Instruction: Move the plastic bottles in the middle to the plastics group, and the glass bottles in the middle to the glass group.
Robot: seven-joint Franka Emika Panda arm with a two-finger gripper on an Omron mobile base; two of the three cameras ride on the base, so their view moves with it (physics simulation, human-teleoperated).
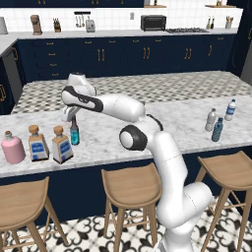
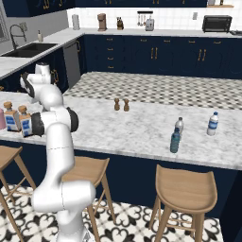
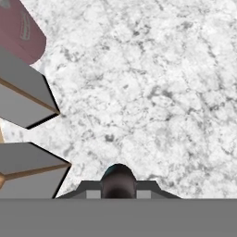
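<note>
Your fingers (image 1: 73,119) are clamped on the slim dark long-necked glass bottle (image 1: 74,132), standing by two square cork-stoppered bottles (image 1: 61,144). Marble worktop (image 1: 177,123) beyond is open rm.

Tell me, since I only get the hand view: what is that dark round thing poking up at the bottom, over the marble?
Observer: That is the top of a slim dark bottle with a teal label. Seen from the side, the pincer is shut on its neck and the bottle is upright.
Operator: And the grey blocks on my left?
Observer: Those are two square clear bottles with cork stoppers and blue labels. They stand in a row with a pink flask.
Operator: Are there any other bottles around?
Observer: Yes, far off to the right three stand close together: a grey-clear bottle, a white blue-capped bottle and a teal-blue bottle.
</note>
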